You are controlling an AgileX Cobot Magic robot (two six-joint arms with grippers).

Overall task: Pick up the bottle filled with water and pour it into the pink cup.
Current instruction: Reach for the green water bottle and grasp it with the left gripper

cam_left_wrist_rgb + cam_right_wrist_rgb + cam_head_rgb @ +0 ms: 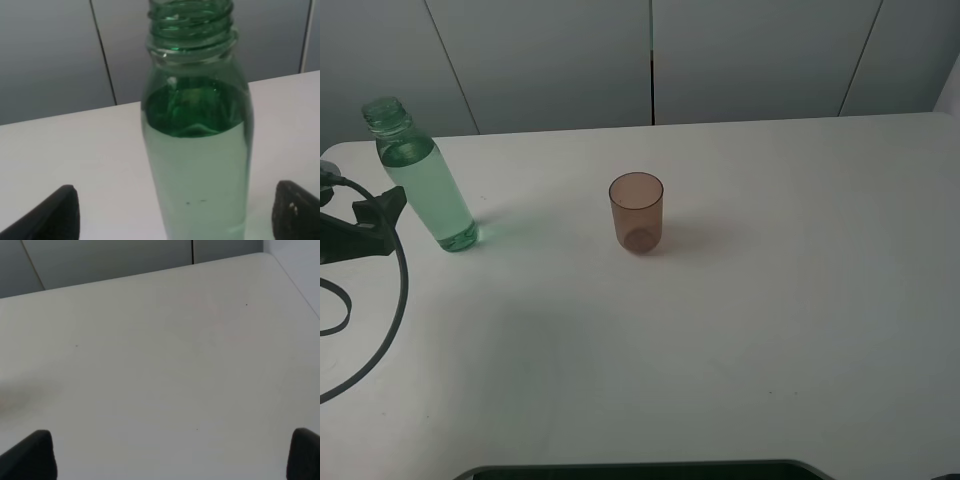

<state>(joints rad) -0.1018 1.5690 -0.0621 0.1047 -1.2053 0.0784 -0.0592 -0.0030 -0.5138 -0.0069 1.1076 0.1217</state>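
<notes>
- Bottle (423,180) upright at the far left of the table (770,300), well apart from the pink cup (636,212)?
- Yes, uncapped and mostly full. Left end effector (175,217) is spread wide, with the bottle ahead of its tips, apparently untouched. Right end effector (172,455) is wide too, and empty.
- Handling?
- Probably hefty, thin-walled, slick. Take the straight body below the shoulder, gently; squeezing could spill.

Bottle (197,165) lost its mouth and base to the left wrist frame edges. Left gripper (175,217) and right gripper (167,455) showed only fingertip stubs at frame corners. Dark object (640,468) was cut by the exterior bottom edge, unidentifiable.
</notes>
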